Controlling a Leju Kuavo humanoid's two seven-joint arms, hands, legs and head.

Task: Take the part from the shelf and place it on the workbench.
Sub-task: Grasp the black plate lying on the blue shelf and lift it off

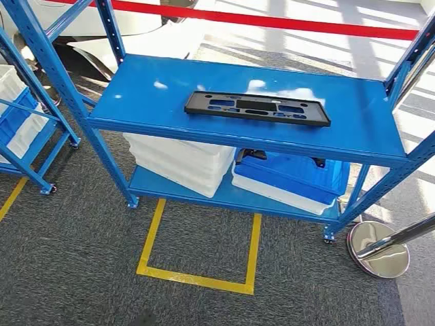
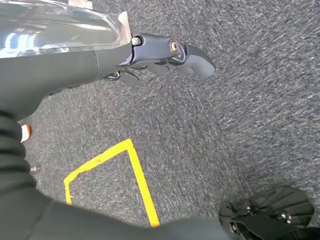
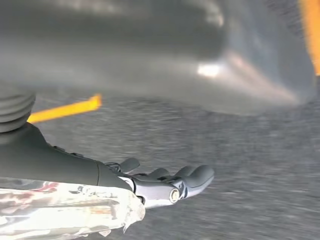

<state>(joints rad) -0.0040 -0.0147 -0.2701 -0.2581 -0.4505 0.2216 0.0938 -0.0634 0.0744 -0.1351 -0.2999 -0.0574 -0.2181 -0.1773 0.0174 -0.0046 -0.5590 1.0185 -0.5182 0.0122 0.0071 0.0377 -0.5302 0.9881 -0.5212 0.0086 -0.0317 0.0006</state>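
A flat black rectangular part [image 1: 256, 108] with several cut-outs lies on the top board of a blue metal shelf [image 1: 153, 95], near its middle. In the left wrist view my left hand [image 2: 166, 55] hangs over grey carpet with its fingers stretched out and nothing in it. My right hand [image 3: 170, 182] appears in the right wrist view, also hanging above the carpet, fingers extended and empty. Both hands are far from the part.
White crates [image 1: 179, 159] and a blue crate [image 1: 292, 176] sit on the shelf's lower board. A yellow taped square [image 1: 200, 248] marks the carpet before the shelf. A chrome stanchion base [image 1: 377, 248] stands at the right; a second blue rack [image 1: 26, 122] at the left.
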